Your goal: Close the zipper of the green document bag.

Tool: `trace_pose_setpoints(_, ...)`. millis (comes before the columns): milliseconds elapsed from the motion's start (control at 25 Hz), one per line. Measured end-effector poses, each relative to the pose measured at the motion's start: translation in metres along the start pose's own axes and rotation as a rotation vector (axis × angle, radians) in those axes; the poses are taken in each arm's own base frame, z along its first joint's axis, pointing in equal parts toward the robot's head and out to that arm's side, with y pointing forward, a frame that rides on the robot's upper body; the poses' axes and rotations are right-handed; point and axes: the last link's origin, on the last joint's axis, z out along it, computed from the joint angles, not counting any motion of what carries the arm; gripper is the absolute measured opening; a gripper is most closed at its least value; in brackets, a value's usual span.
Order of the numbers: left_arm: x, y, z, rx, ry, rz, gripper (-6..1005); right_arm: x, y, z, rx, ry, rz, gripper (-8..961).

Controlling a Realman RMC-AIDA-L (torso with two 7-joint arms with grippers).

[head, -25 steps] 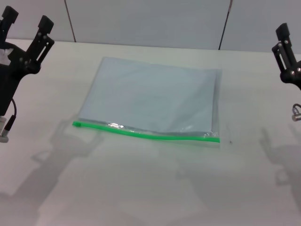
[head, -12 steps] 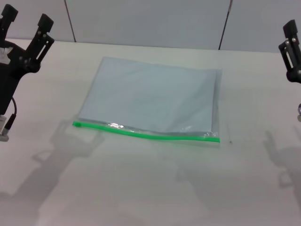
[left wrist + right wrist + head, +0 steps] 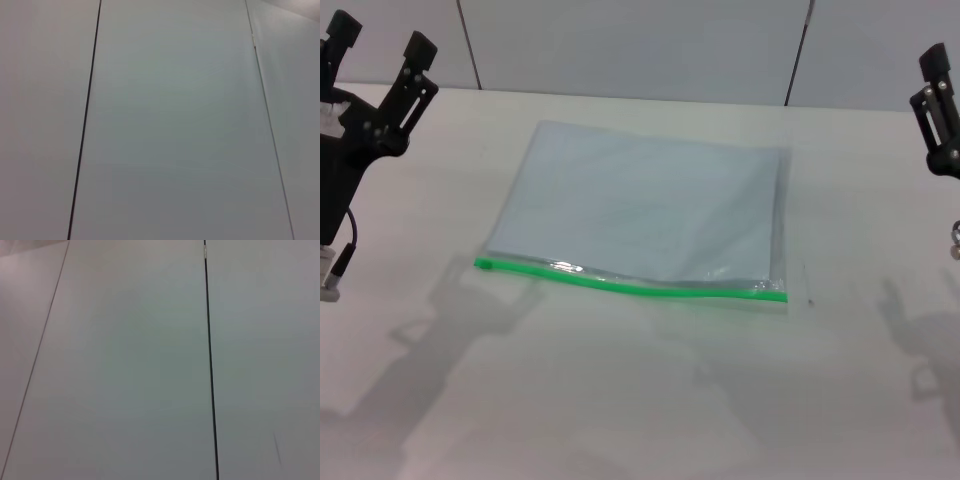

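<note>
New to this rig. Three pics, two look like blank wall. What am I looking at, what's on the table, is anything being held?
It is a two-armed robot with a gripper on each arm. The wide picture comes from a camera on its head, looking down at a white table. The other two come from cameras on its wrists; both arms are raised, so those cameras see only pale wall panels with dark seams.

On the table lies one flat rectangular document bag of translucent pale blue-grey plastic. A thin bright green zipper strip runs along its near edge.

The left gripper is up at the left edge, fingers apart. The right gripper is at the right edge, only partly in view. Neither touches or holds the bag.
</note>
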Motion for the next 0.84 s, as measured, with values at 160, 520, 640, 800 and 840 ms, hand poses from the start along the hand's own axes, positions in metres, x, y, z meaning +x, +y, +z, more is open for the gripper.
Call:
trace_pose_setpoints(160,-0.0005,0.0008,-0.0004,-0.006,-0.004,0.000,857,0.0000,0.0001,0.0000,0.000,0.000,0.000,729)
trace_pose_setpoints(520,-0.0010,0.0013,-0.0003,-0.009,-0.007,0.001,857,-0.0002,0.0007,0.0002,-0.004,-0.001,0.001,729)
trace_pose_setpoints(640,-0.0011,0.0012,-0.0003,-0.009,-0.008,0.001,857,-0.0001,0.0007,0.0006,-0.006,-0.002,-0.001,729)
trace_pose_setpoints(800,-0.0011,0.0007,-0.0003,-0.005,-0.008,0.002,858,0.0011,0.0005,0.0006,-0.008,0.005,-0.004,729)
trace_pose_setpoints(840,-0.0009,0.0002,-0.0003,-0.001,-0.007,0.003,858,0.0012,0.0010,0.0010,-0.009,0.006,-0.003,729)
